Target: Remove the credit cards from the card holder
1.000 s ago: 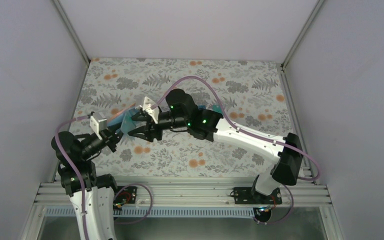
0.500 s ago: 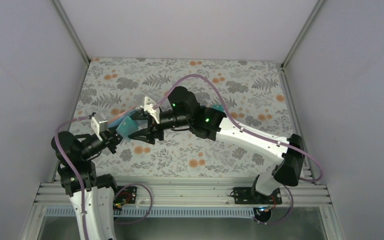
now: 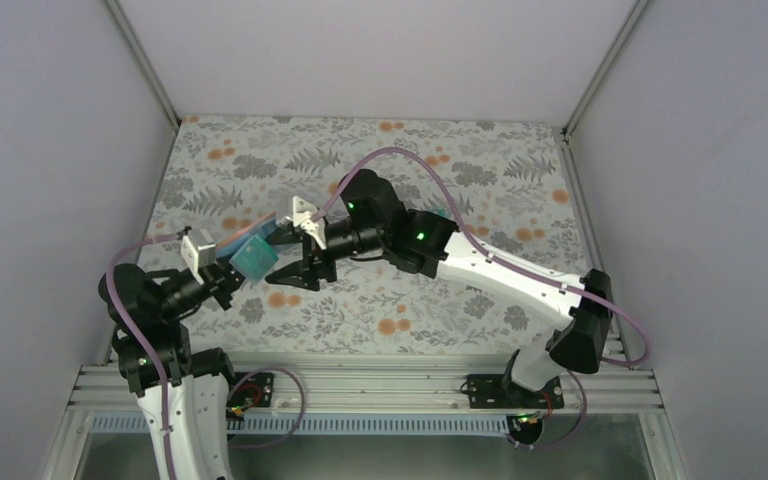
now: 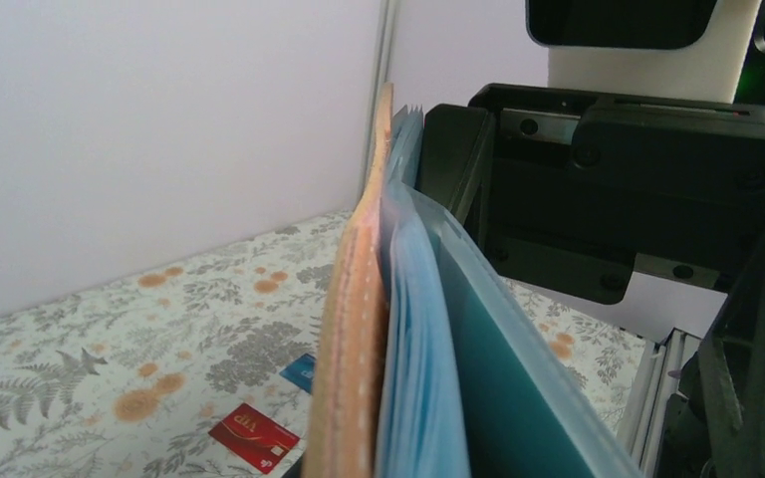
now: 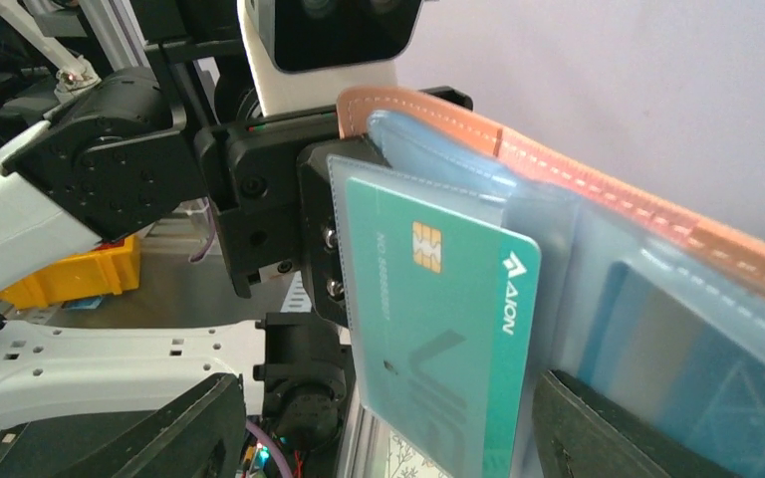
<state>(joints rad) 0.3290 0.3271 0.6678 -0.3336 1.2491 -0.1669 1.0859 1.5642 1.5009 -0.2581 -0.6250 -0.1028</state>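
Note:
My left gripper (image 3: 230, 270) is shut on the card holder (image 3: 243, 243) and holds it up above the table. The holder is reddish-brown outside (image 4: 351, 329) with light blue sleeves (image 4: 413, 378) fanned open. A teal green credit card (image 5: 438, 319) sits in a clear sleeve, also visible from above as a teal card (image 3: 254, 258). My right gripper (image 3: 280, 258) is open, and in the right wrist view the right gripper (image 5: 388, 423) straddles that sleeve, its fingers (image 5: 174, 433) apart from the card. A red credit card (image 4: 254, 438) and a blue one (image 4: 299, 371) lie on the table.
The floral tablecloth (image 3: 480, 160) covers the table between white walls. The aluminium base rail (image 3: 360, 385) runs along the near edge. The right arm's purple cable (image 3: 400, 155) loops above its wrist. A yellow bin (image 5: 70, 274) shows beyond the rail.
My right gripper's jaws have spread wider and the arm has shifted slightly rightward. The teal card's sleeve now shows more plainly from above. The left gripper keeps its hold on the holder.

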